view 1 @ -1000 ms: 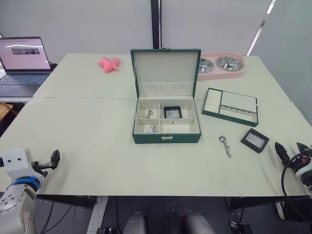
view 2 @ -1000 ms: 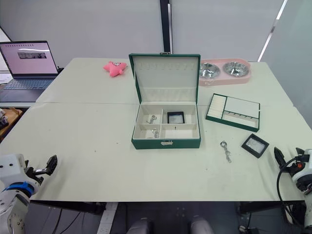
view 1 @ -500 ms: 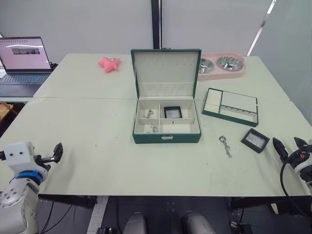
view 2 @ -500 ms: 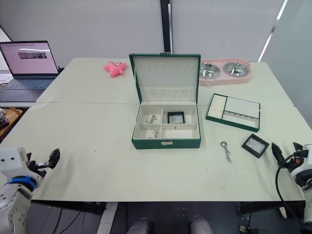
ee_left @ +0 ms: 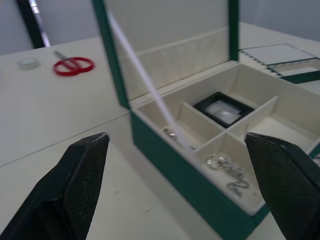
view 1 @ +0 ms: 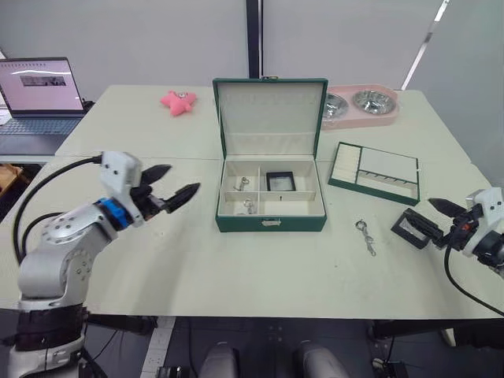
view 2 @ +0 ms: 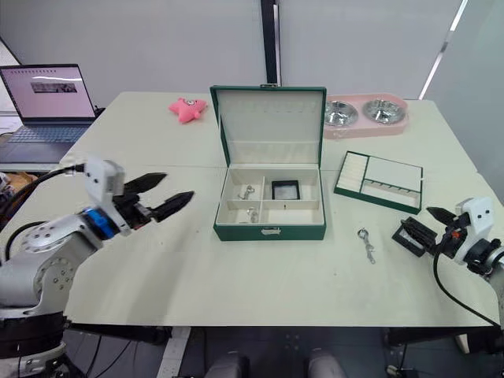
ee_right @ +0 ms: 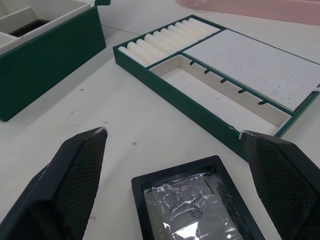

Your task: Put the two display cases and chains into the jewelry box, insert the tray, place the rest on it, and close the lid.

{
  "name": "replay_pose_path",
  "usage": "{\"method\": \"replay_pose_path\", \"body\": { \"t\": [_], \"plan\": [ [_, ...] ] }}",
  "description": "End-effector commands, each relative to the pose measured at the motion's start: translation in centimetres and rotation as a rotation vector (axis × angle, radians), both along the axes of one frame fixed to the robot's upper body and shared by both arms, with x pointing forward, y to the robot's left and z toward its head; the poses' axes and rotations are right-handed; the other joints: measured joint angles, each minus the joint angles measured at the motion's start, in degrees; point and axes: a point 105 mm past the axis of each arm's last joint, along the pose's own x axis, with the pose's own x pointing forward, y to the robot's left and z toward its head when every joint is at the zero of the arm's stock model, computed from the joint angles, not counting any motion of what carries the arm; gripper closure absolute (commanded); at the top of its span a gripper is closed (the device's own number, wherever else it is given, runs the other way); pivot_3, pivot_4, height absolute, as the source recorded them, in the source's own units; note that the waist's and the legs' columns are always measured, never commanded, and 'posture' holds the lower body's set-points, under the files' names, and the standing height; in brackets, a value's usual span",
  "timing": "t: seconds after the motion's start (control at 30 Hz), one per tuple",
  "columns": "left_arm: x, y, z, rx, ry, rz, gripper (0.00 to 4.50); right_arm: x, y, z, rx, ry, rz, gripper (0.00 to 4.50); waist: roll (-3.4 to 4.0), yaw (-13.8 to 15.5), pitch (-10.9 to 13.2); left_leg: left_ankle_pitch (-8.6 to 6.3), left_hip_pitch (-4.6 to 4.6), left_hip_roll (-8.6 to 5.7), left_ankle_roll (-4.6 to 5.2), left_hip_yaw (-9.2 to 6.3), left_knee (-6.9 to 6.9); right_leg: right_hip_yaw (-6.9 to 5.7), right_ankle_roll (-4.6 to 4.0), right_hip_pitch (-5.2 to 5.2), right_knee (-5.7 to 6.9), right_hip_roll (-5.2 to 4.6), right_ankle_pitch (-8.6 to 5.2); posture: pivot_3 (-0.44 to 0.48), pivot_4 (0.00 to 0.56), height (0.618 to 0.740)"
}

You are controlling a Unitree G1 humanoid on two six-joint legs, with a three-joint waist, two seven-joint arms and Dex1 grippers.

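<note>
Right claw (view 2: 425, 223), fingers spread wide and empty, has come forward from the table edge within the last second and now brackets the loose display case (ee_right: 198, 204) on the table (view 1: 173, 260), so pickup looks next. Left claw (view 1: 175, 184), also wide open and empty, has swung up toward the jewelry box (view 1: 272, 224). Inside it: the other display case (view 1: 279, 181) and two chains (view 1: 246, 194). Third chain (view 1: 364, 235) lies between box and right claw. Tray (view 1: 373, 172) waits beside the box, lid (view 1: 270, 114) upright.
</note>
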Motion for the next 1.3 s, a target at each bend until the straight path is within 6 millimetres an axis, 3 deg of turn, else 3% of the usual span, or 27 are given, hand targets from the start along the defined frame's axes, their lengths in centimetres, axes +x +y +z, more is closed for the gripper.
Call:
{"method": "replay_pose_path", "body": {
  "t": [0.03, 0.3, 0.47, 0.93, 1.03, 1.17, 1.3],
  "plan": [
    [-0.8, -3.6, 0.9, 0.012, -0.023, -0.194, 0.01, 0.0, 0.7, 1.0, -0.057, 0.008, 0.062, 0.0, 0.0, 0.0, 0.0, 0.0, 0.01, 0.0, 0.0, 0.0, 0.0, 0.0, 0.0, 0.0, 0.0, 0.01, 0.0, 0.0, 0.15, 0.74],
    [-2.2, -12.3, -0.5, 0.101, -0.044, -0.616, 0.01, -0.1, 1.6, -0.6, -0.16, 0.111, 0.166, 0.0, 0.0, 0.2, 0.0, 0.0, -0.02, -0.04, 0.0, -0.01, 0.06, 0.0, 0.0, 0.02, -0.02, 0.02, 0.0, 0.0, 0.15, 0.74],
    [-2.5, -15.4, -1.7, 0.161, -0.089, -0.757, 0.01, -0.4, 1.1, -2.1, -0.199, 0.157, 0.16, 0.0, 0.0, 0.2, 0.0, 0.0, -0.02, -0.03, -0.01, 0.0, 0.06, 0.02, 0.0, 0.01, -0.02, 0.05, 0.0, 0.0, 0.15, 0.74],
    [-2.5, -18.1, -3.5, 0.164, -0.158, -0.794, 0.01, -1.2, 0.2, -3.4, -0.214, 0.131, 0.086, 0.0, 0.0, 0.2, 0.0, 0.0, -0.02, -0.04, 0.01, -0.01, 0.1, 0.02, 0.0, 0.05, -0.01, 0.04, 0.0, 0.0, 0.15, 0.74],
    [-2.6, -18.3, -3.9, 0.172, -0.161, -0.801, 0.0, -1.1, 0.2, -3.4, -0.209, 0.12, 0.077, 0.63, 0.0, 0.2, 0.0, 0.0, -0.02, -0.04, 0.0, -0.02, 0.11, 0.02, 0.0, 0.06, -0.02, 0.04, 0.0, 0.0, 0.15, 0.74],
    [-2.7, -18.5, -3.8, 0.169, -0.163, -0.802, 0.0, -0.9, 0.1, -3.2, -0.204, 0.1, 0.062, 2.04, 0.0, 0.2, 0.0, 0.0, -0.01, -0.04, 0.01, -0.03, 0.1, 0.01, 0.0, 0.07, -0.01, 0.04, 0.0, 0.0, 0.15, 0.74],
    [-2.8, -18.7, -3.6, 0.16, -0.167, -0.803, 0.0, -0.9, 0.0, -3.3, -0.204, 0.094, 0.054, 3.04, 0.0, 0.2, 0.0, 0.0, -0.02, -0.04, 0.01, -0.03, 0.1, 0.01, 0.0, 0.07, -0.01, 0.04, 0.0, 0.0, 0.15, 0.74]
  ]
}}
